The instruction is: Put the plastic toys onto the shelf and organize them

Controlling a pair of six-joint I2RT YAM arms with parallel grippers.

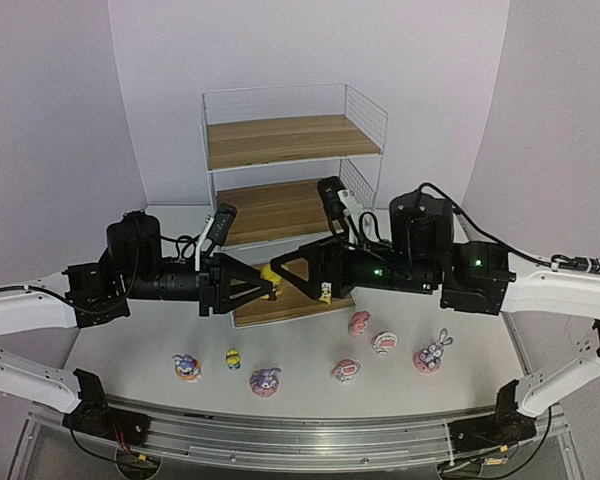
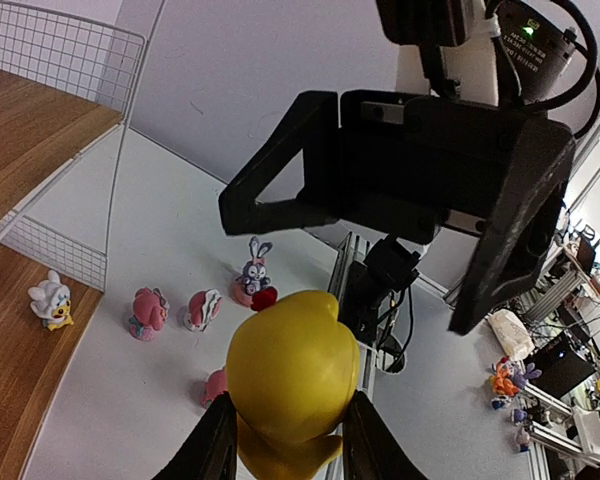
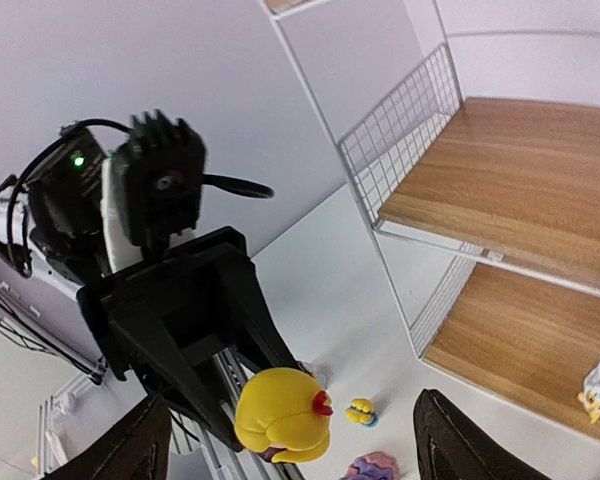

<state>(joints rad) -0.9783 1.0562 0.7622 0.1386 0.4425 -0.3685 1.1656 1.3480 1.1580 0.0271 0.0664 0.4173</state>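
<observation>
Yellow toy (image 2: 292, 365): smooth moulded plastic, satin sheen, soft highlights on head. Left gripper (image 2: 290, 445) and right gripper (image 2: 342, 268): black plastic, matt, flat faces w/ crisp edges. Shelf (image 1: 365, 118): frame and side panels of thin wire mesh, white-coated, smooth. Boards (image 1: 280, 140): brown wood-grain, satin finish; laminate vs. solid wood n/d. Table (image 1: 140, 350): white, matt, smooth. Loose toys, e.g. purple bunny (image 1: 265, 381): plastic, slight sheen. Arm links (image 1: 20, 310): white shell, semi-gloss. Motor housings (image 1: 130, 245): black, matt. Rail (image 1: 310, 435) at near edge: bare metal, brushed, grooved lengthwise. Cables (image 3: 235, 182): black sheath, dull. Backdrop (image 1: 60, 100): pale, matt; mat'l n/d.
</observation>
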